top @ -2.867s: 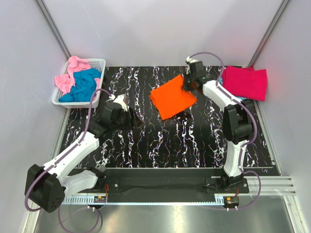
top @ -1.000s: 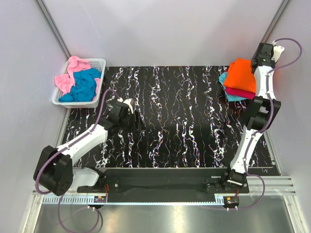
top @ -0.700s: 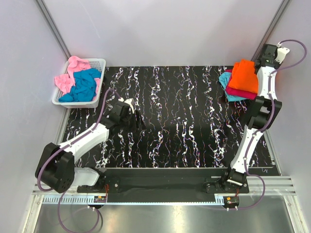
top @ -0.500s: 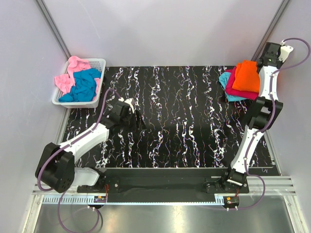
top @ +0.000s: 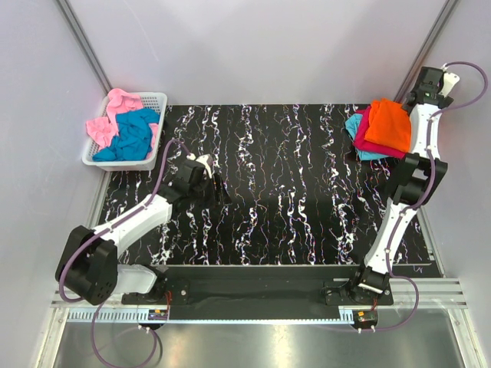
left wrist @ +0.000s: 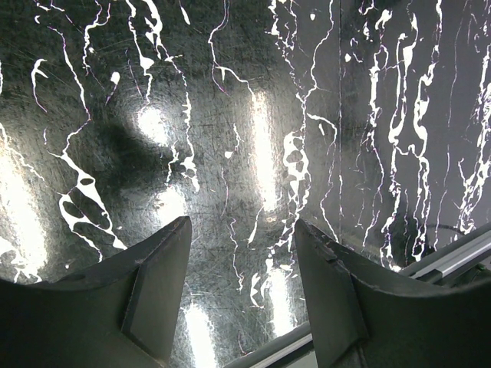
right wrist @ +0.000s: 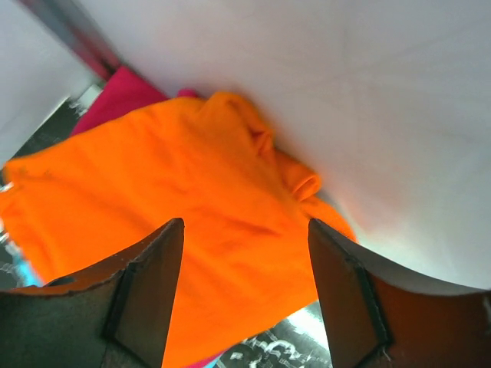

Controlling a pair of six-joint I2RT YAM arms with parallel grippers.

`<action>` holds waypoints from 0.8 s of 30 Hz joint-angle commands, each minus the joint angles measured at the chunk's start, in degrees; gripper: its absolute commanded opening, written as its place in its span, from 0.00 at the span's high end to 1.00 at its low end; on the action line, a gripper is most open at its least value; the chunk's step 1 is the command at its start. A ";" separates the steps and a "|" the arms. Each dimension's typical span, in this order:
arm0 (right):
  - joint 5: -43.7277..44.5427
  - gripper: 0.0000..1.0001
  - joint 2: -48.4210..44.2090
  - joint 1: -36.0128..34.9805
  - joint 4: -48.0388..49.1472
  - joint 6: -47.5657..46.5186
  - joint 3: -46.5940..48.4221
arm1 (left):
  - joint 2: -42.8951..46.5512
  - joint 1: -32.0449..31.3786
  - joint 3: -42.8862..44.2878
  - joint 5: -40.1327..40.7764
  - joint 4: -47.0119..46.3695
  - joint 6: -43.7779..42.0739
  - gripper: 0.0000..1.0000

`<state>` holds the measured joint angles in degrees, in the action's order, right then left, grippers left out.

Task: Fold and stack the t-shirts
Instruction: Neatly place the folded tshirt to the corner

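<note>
By white wall, orange t-shirt lies before spread right pincer.

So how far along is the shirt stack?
Done: orange shirt folded atop crimson shirt and teal shirt, far right. In hand: nothing; right gripper open by the stack, left gripper open over the table. Left: pink shirt and blue shirt, crumpled in basket.

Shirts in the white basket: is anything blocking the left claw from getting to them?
Nothing visible lies on the table between the open left gripper and the basket. Only the basket's own wall surrounds the blue shirt and pink shirt, so the gripper would likely reach in from above. It faces away from the basket.
</note>
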<state>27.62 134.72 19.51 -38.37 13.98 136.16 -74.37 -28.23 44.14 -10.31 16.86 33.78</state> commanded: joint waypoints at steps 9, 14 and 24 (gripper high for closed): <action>-13.01 0.28 -8.42 -6.58 -2.15 -1.05 1.83 | 6.60 0.19 -1.33 0.55 -2.27 1.02 0.39; -13.64 0.28 -4.73 -7.29 -3.38 0.26 3.06 | 7.83 0.19 -1.51 0.99 -1.66 1.20 0.39; -9.69 0.28 2.83 -7.12 -4.70 -1.23 9.21 | 6.61 0.19 -0.02 0.46 -0.95 0.50 0.38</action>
<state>15.97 136.20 12.08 -42.48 13.72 141.82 -67.92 -28.23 42.63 -9.89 17.08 34.54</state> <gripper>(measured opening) 0.716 0.614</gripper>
